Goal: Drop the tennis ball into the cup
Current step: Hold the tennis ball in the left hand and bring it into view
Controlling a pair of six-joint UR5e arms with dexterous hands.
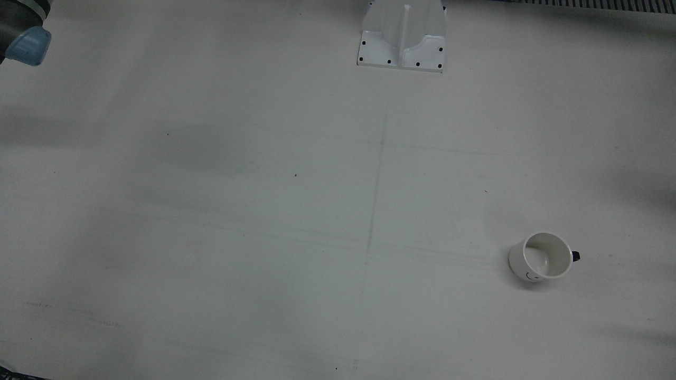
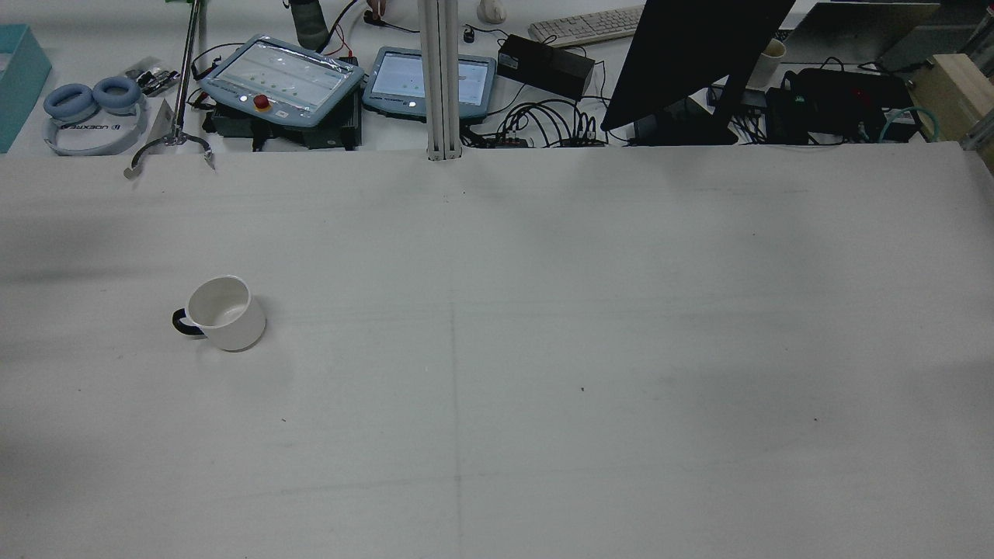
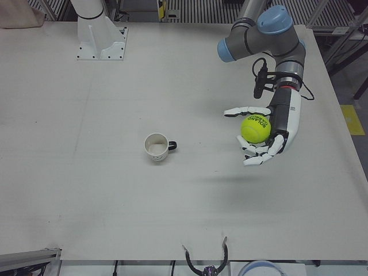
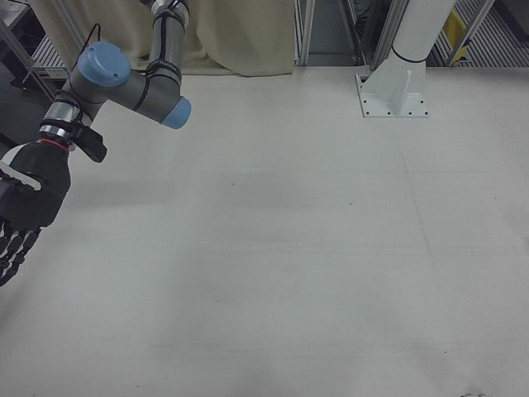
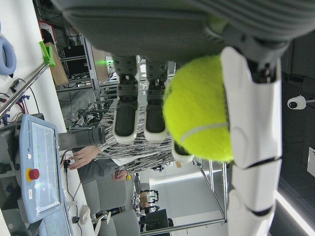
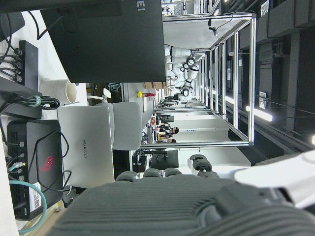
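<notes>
A white cup (image 3: 156, 147) with a dark handle stands upright and empty on the table; it also shows in the front view (image 1: 541, 257) and the rear view (image 2: 225, 312). My left hand (image 3: 270, 129) hangs above the table to the right of the cup in the left-front view, well apart from it. Its fingers curl around a yellow-green tennis ball (image 3: 255, 129). The left hand view shows the ball (image 5: 199, 108) against the palm. My right hand (image 4: 21, 211) is at the far left edge of the right-front view, fingers apart and empty.
A white arm pedestal (image 1: 404, 37) is bolted at the robot's side of the table. Beyond the table's far edge in the rear view lie two teach pendants (image 2: 283, 78), a monitor (image 2: 691, 54) and headphones (image 2: 89, 109). A metal clamp (image 3: 206, 261) sits at the operators' edge.
</notes>
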